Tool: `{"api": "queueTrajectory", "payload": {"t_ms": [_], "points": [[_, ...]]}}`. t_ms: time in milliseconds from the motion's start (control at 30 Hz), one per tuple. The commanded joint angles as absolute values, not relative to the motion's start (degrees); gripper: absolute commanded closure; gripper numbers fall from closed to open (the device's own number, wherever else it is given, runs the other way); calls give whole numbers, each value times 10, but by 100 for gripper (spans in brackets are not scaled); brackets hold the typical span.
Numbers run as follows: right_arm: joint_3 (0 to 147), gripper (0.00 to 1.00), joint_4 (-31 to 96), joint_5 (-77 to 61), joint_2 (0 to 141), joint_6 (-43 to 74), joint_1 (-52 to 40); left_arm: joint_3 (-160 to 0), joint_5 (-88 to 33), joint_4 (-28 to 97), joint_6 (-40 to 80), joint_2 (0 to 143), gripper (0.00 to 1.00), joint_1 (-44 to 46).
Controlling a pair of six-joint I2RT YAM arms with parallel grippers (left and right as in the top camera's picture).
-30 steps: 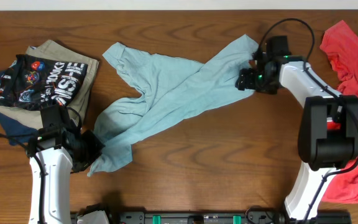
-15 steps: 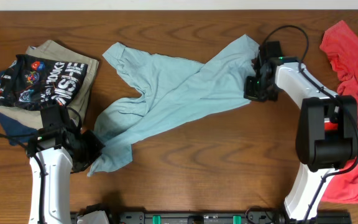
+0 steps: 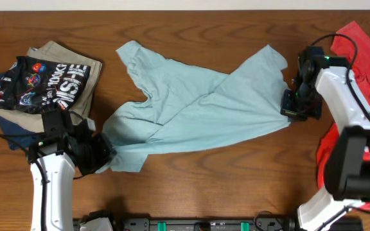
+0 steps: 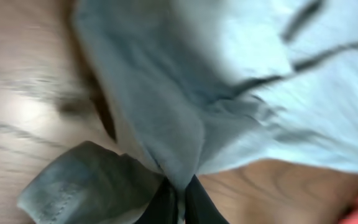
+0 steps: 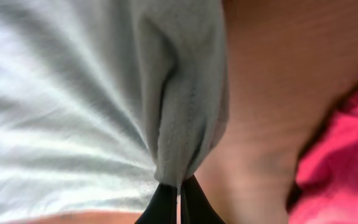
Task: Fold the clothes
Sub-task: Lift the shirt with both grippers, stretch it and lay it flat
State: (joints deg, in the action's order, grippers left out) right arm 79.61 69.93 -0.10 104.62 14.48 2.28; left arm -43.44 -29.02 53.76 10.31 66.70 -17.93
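Observation:
The pale light-blue T-shirt (image 3: 198, 106) lies stretched across the middle of the table, rumpled and partly twisted. My left gripper (image 3: 101, 153) is shut on its lower-left edge (image 4: 179, 168), the cloth pinched between the dark fingertips. At the shirt's right end my right gripper (image 3: 290, 110) is shut on a bunched fold (image 5: 182, 155). The coral-red T-shirt (image 3: 365, 70) lies crumpled along the table's right side, partly under the right arm, and shows in the right wrist view (image 5: 347, 162) beside the blue cloth.
A stack of folded garments (image 3: 40, 83), with a black printed piece on top of tan and dark blue ones, sits at the left of the table, just above my left arm. Bare wooden tabletop (image 3: 223, 179) lies in front of the blue shirt.
My right gripper closed on the blue shirt's right end and pulled it to the right, spreading the shirt wider. The left gripper kept its hold and shifted slightly right.

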Motion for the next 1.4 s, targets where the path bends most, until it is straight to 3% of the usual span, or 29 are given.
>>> {"api": "queueTrajectory", "payload": {"t_ms": [0, 267, 667, 967, 1367], "points": [[795, 99, 710, 11, 995, 127, 25, -467, -341, 546, 55, 626, 94, -182], [801, 99, 718, -45, 831, 87, 52, -569, -341, 565, 51, 528, 94, -172], [931, 99, 733, -58, 657, 55, 80, -848, -334, 646, 50, 535, 94, -122], [1069, 99, 742, -8, 647, 59, 103, -1025, -289, 651, 50, 538, 94, -122], [1080, 99, 749, -14, 753, 55, 101, -1036, -315, 660, 50, 650, 94, -121]]}}
